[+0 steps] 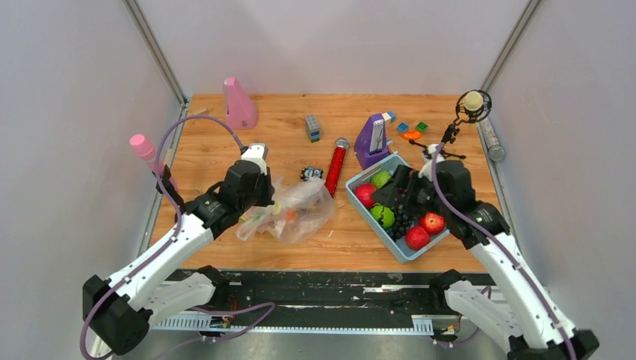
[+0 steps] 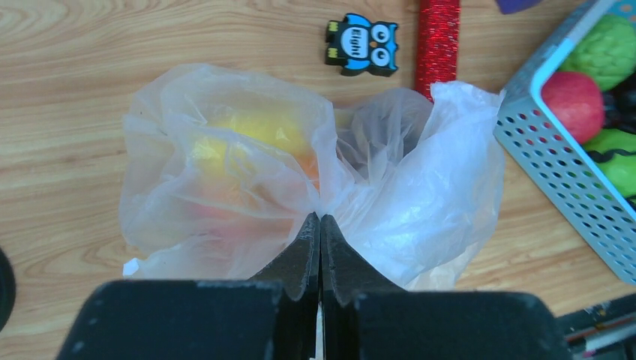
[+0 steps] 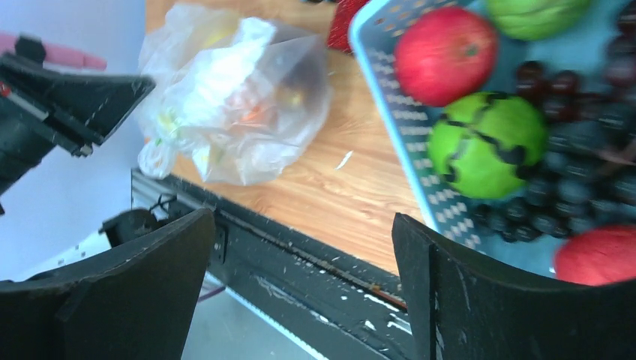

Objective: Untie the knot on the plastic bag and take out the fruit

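The plastic bag [image 1: 296, 211] lies crumpled on the wooden table left of the blue tray [image 1: 354, 192]. Through the film I see yellow fruit [image 2: 259, 127] and an orange piece [image 2: 309, 166]. My left gripper [image 2: 320, 217] is shut on a pinch of gathered bag film at the bag's near side; I cannot tell whether this pinch is the knot. In the top view the left gripper [image 1: 264, 196] sits at the bag's left edge. My right gripper [image 3: 300, 262] is open and empty, hovering over the tray's left part [image 1: 390, 196]. The bag also shows in the right wrist view [image 3: 240, 97].
The tray [image 3: 382, 112] holds red apples [image 3: 446, 52], green balls [image 3: 487, 142] and dark grapes [image 3: 570, 187]. A red glitter tube [image 2: 437, 37] and an owl toy [image 2: 361, 45] lie just beyond the bag. A purple object [image 1: 373, 140], a pink one [image 1: 240, 105] and blocks stand farther back.
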